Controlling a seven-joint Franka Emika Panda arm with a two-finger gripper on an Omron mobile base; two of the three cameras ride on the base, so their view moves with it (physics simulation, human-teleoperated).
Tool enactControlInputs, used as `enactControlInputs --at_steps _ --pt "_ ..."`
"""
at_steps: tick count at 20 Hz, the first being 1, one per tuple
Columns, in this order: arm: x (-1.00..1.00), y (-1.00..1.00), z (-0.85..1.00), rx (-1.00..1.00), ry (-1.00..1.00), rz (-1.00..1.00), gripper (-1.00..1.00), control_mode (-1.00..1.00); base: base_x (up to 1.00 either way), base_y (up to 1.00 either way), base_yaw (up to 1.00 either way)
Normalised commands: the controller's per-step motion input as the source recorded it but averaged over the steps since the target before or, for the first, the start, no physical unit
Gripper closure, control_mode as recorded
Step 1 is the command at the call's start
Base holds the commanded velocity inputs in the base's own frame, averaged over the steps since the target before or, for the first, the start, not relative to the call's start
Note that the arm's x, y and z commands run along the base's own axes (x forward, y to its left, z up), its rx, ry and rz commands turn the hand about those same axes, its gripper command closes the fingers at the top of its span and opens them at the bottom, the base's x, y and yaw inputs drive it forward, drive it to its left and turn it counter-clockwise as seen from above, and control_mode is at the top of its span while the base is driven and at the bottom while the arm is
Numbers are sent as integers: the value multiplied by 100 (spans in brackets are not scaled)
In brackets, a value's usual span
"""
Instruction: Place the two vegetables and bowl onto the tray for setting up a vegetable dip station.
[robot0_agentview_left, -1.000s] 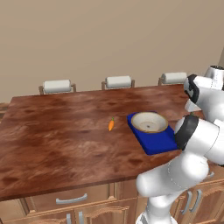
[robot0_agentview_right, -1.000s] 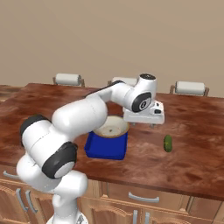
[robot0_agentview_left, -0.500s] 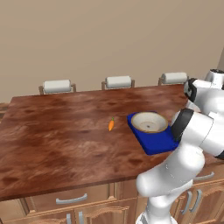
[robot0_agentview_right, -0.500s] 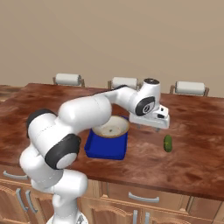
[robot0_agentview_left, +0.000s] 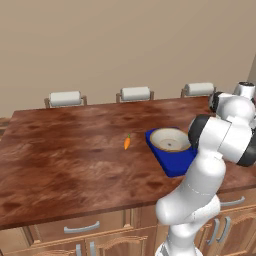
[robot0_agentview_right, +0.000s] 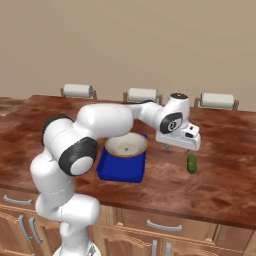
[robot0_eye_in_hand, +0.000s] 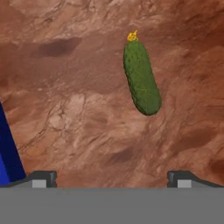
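Swinging out past the tray (robot0_agentview_right: 120, 170), my hand (robot0_agentview_right: 178, 145) now hangs over the bare table (robot0_agentview_right: 220, 180) beside the cucumber (robot0_agentview_right: 191, 163), so that is my next pick. My fingers are spread wide and hold nothing. The bowl (robot0_agentview_right: 126, 145) already sits on the tray; the carrot (robot0_agentview_left: 127, 143) waits mid-table. Lying flat toward the table's right end, the cucumber runs its long axis front to back, yellow tip pointing to the far edge.

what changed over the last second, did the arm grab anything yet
Nothing grabbed yet. The gripper has swung away from above the cream-white bowl toward the small dark green cucumber, and now hangs open just beside it, fingers apart and empty. The cucumber, the bowl on the deep blue rectangular tray and the tiny orange carrot on the wooden counter stayed put.
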Motion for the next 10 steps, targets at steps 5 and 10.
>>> enactControlInputs --at_steps 5,10 --pt "15 -19 -20 0 9 0 -100 -100 0 0 0" --pt "9 -15 -19 0 8 0 -100 -100 0 0 0"
